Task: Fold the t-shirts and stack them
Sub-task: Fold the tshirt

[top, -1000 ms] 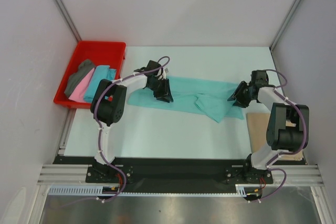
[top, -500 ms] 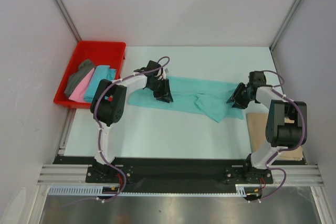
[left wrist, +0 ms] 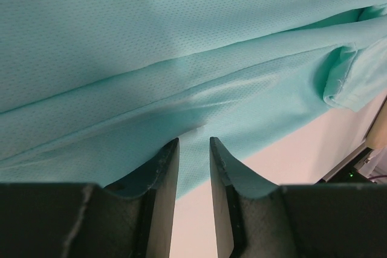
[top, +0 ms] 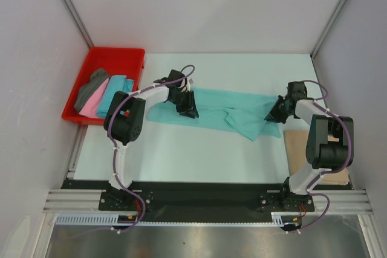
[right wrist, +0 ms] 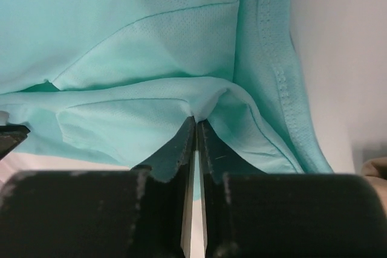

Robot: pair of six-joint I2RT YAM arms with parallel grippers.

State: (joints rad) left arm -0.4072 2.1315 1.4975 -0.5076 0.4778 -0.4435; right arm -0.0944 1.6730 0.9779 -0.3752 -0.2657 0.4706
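While the left end effector stays part open at the edge of the mint green t-shirt, the right end effector — closed — nips its opposite end.

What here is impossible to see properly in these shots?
Tan t-shirt: top view, the right arm covers most of it, so its folding is unreadable.
Shirts in the red tray: top view, small and overlapping; anything underneath is hidden.
Left fingers: left wrist view, unclear whether they touch the mint green t-shirt or only hover over it.
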